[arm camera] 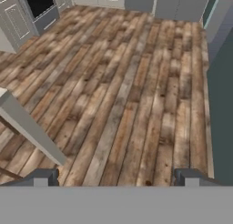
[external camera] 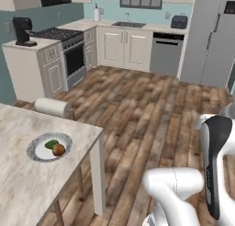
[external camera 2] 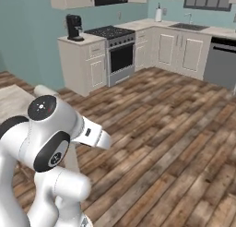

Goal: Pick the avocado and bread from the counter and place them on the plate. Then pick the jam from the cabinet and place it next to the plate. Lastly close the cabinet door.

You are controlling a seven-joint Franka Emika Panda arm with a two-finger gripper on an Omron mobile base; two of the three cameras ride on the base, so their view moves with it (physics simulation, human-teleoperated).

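The pincer (arm camera: 116, 177) is spread wide with nothing between its tips, pointed down at bare wooden floor (arm camera: 127, 82) out in the open kitchen. Off to the arm's left, the plate (external camera: 49, 146) sits near the corner of the marble surface (external camera: 23, 183), and the avocado (external camera: 51, 144) and bread (external camera: 58, 149) already lie on it, touching. So the jam step seems next, yet no jam jar or open cabinet door can be made out from here. The risk is in the travel: the arm is folded over the base, and swinging or driving close past the surface's corner could knock the plate or roll the bread off. A poorly lined-up approach could also leave the wall cabinet beyond reach.
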